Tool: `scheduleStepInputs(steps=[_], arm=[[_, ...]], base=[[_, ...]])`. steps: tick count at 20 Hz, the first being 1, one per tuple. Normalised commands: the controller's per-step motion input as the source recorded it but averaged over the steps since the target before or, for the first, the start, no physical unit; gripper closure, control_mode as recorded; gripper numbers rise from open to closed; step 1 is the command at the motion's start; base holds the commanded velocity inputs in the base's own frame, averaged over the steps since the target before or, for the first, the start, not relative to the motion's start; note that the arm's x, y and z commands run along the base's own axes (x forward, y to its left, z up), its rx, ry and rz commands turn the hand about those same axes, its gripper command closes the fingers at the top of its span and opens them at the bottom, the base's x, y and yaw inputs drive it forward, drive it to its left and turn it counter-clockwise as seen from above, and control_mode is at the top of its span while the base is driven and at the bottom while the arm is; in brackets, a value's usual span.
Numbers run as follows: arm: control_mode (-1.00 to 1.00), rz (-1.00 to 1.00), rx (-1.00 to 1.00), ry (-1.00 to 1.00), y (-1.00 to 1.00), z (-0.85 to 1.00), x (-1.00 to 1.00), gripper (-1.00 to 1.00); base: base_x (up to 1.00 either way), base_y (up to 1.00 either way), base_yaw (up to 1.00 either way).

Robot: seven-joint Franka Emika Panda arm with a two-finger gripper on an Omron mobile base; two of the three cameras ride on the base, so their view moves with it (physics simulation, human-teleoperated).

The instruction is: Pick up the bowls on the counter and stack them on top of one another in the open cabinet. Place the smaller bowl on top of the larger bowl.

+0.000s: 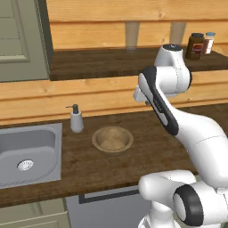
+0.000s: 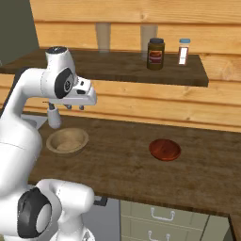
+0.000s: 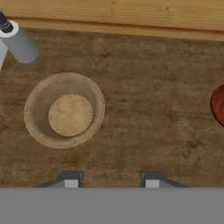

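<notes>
Nothing's stacked yet: the tan bowl (image 3: 64,110) and red-brown bowl (image 2: 164,149) are sitting on the counter (image 2: 117,164), and the gripper (image 3: 111,180) is hanging above, jaws wide and empty

Dark brown wood-plank counter (image 1: 147,147) runs along the light plank wall. Inset grey steel sink (image 1: 26,153) sits at its left end. White soap dispenser with dark pump (image 1: 76,118) stands just right of the sink, near the wall. Wide shallow tan wooden bowl (image 1: 112,139) sits upright just right of and in front of the dispenser, not touching it. Small glossy red-brown bowl (image 2: 164,149) sits upright well apart to the right. Higher dark wood shelf board (image 2: 113,66) carries a dark brown jar (image 2: 156,54) and a small spice bottle with a pale blue cap (image 2: 183,51), near each other.
</notes>
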Motion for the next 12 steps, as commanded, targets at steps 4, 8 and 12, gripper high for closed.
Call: scheduleStepInputs(steps=[4,8,12], arm=[[-1.00,0.05,0.01,-0.09,-0.51,-0.09,-0.10,-1.00],[-1.00,0.09,-0.02,-0.10,-1.00,-0.15,-0.30,-1.00],[-1.00,0.01,-0.10,-0.09,-1.00,-0.13,-0.38,-1.00]], base=[[0.00,0.00,0.00],[0.00,0.00,0.00],[0.00,0.00,0.00]])
